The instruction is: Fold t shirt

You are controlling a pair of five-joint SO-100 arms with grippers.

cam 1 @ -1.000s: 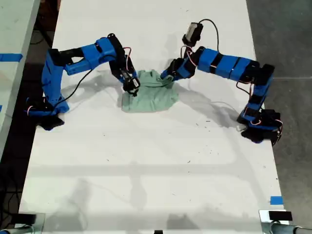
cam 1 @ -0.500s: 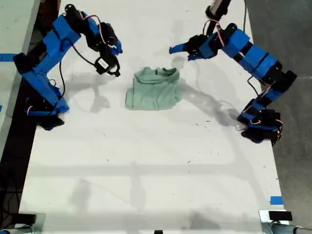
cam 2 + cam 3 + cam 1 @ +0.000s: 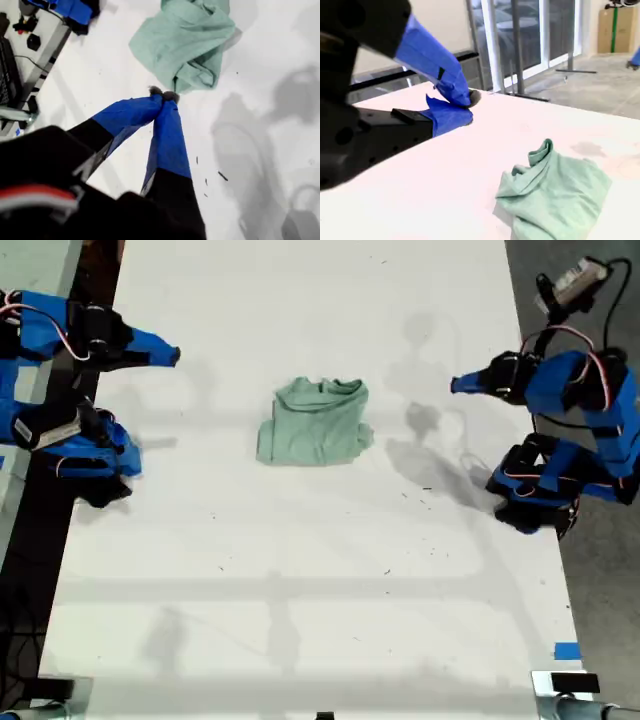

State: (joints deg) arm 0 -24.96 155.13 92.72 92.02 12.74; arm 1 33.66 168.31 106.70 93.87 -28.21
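Pulled back since a second ago: both arms, now well apart from the t shirt, which lies as a compact wrinkled bundle on the white surface. Fingers of my first gripper pressed together on nothing, off the t shirt toward the exterior view's right; my second gripper likewise closed and empty, off its opposite side. Likely soft, light and limp; best pinched at a doubled outer edge, through every layer.
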